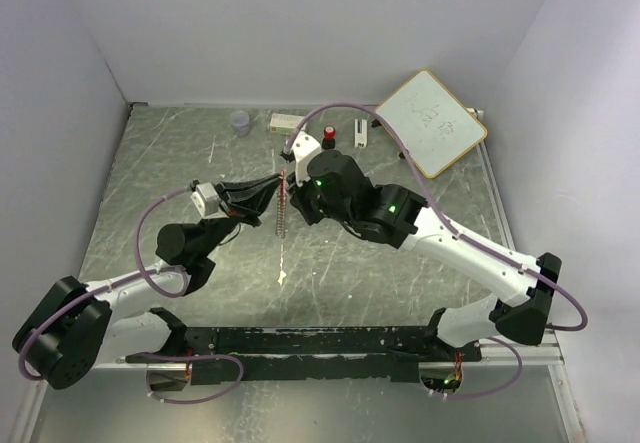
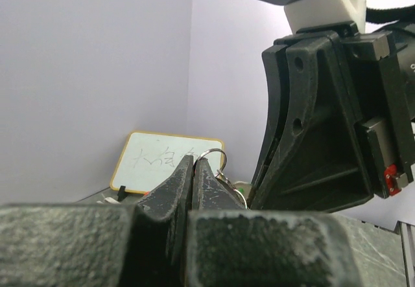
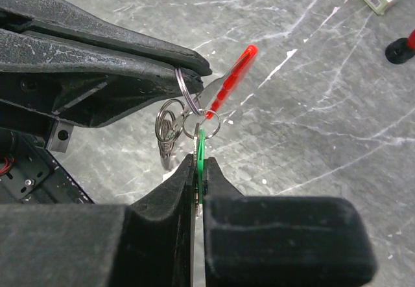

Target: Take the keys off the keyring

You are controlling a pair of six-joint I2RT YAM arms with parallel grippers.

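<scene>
My left gripper (image 1: 270, 191) is shut on a thin metal ring of the keyring (image 2: 214, 152), held above the table; its fingers (image 3: 130, 54) cross the top left of the right wrist view. From that ring (image 3: 182, 83) hang smaller linked rings (image 3: 167, 124) and, in the top view, a grey ribbed strand (image 1: 283, 211) pointing down. My right gripper (image 3: 200, 164) is shut on the small green key (image 3: 201, 146), which hangs on a small ring (image 3: 209, 126). The elongated red key (image 3: 232, 81) sticks up to the right from the same rings. The two grippers meet tip to tip (image 1: 297, 183).
A whiteboard (image 1: 432, 123) leans at the back right and shows behind my left fingers (image 2: 152, 164). A white box (image 1: 287, 121), a red-and-black knob (image 1: 329, 135), a small white piece (image 1: 358, 131) and a clear cup (image 1: 240, 121) stand along the back edge.
</scene>
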